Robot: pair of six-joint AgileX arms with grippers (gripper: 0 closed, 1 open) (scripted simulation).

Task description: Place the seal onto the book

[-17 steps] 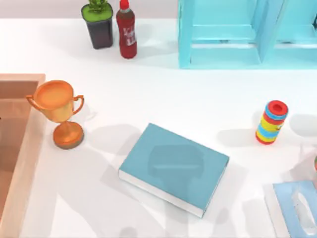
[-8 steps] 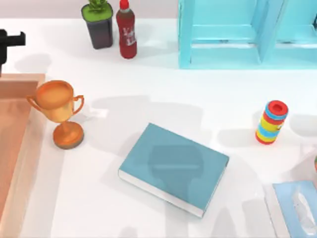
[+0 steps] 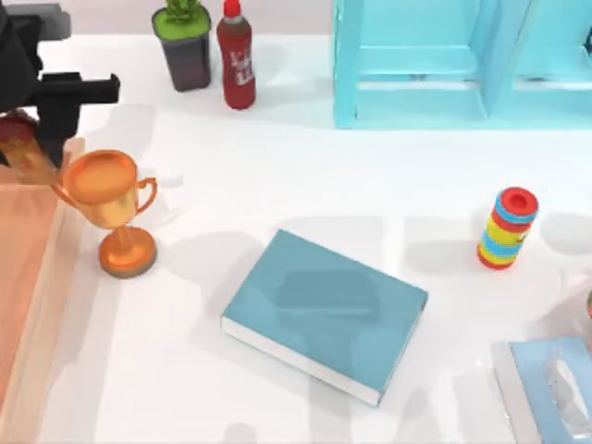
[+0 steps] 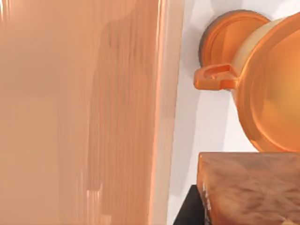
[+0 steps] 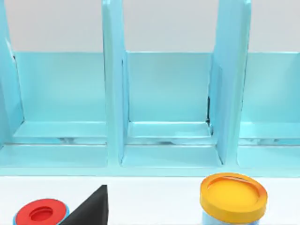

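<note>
Pinching the seal (image 3: 20, 148), left claw (image 3: 37, 139) hangs beside trophy (image 3: 109, 199), book (image 3: 324, 313) apart.

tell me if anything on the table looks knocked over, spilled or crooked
Nothing stands out. The trophy, the red bottle and the striped cylinder all stand upright, and the book lies flat, turned at an angle to the table edge. No spills.

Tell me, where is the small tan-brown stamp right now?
Top view, far left: the seal hangs in the left gripper, beside the orange-gold trophy.
</note>
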